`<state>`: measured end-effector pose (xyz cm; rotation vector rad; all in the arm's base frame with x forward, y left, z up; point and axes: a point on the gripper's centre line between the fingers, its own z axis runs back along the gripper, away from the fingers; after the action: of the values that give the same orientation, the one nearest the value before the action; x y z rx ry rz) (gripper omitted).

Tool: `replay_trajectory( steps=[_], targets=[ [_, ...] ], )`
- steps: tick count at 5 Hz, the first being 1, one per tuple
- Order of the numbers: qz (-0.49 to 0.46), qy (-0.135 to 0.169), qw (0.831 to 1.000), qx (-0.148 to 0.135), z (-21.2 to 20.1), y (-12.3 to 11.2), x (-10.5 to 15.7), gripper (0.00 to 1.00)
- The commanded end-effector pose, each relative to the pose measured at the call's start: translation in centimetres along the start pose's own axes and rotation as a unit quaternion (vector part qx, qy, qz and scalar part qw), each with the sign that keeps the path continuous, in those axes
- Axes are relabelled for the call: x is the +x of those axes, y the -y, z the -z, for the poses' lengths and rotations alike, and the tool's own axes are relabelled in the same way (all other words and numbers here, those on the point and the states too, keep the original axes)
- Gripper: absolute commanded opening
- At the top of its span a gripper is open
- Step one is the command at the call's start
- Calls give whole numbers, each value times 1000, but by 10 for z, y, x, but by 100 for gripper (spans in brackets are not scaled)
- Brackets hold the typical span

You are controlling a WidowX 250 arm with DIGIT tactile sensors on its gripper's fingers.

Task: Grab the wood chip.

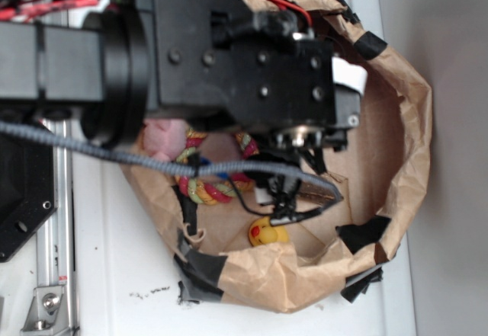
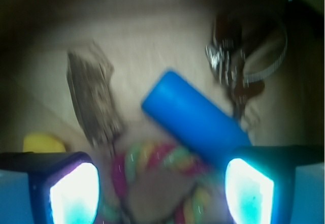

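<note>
Beside the blue bottle (image 2: pixel 195 120) — rough, jagged wood chip (image 2: pixel 93 99).

Hand (image 2: pixel 161 188) spread wide above a crowded paper bag (image 1: pixel 396 123). Rope toy (image 2: pixel 157 178) sits directly under it, between the fingers. Blue bottle (image 2: pixel 195 117) lies diagonally just ahead-right, keys (image 2: pixel 236 64) beyond it. Wood chip (image 2: pixel 91 97) ahead-left, bare bag floor around its far end. Yellow duck (image 2: pixel 43 144) by left finger.

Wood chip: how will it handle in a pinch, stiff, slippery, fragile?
The wood chip looks flat and rough like bark, so probably stiff, light and not slippery. Its jagged, thin ends may crumble under pressure. It lies flat on the paper bag floor, so it should slide rather than roll if nudged.
</note>
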<state>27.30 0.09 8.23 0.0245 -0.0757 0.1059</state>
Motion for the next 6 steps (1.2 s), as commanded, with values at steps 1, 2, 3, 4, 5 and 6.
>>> replay_trajectory(
  steps=[1,2,3,4,5,6],
  targets=[
    [13,26,1000,-9,21,36,9,100],
    [-5,-2,1000,3,54,14,13,100],
    [-6,0,1000,-4,71,5,17,100],
    [1,-11,1000,-2,81,10,15,100],
    [-11,-12,1000,-9,75,11,10,0],
    [-14,-2,1000,-8,66,6,10,0]
  ],
)
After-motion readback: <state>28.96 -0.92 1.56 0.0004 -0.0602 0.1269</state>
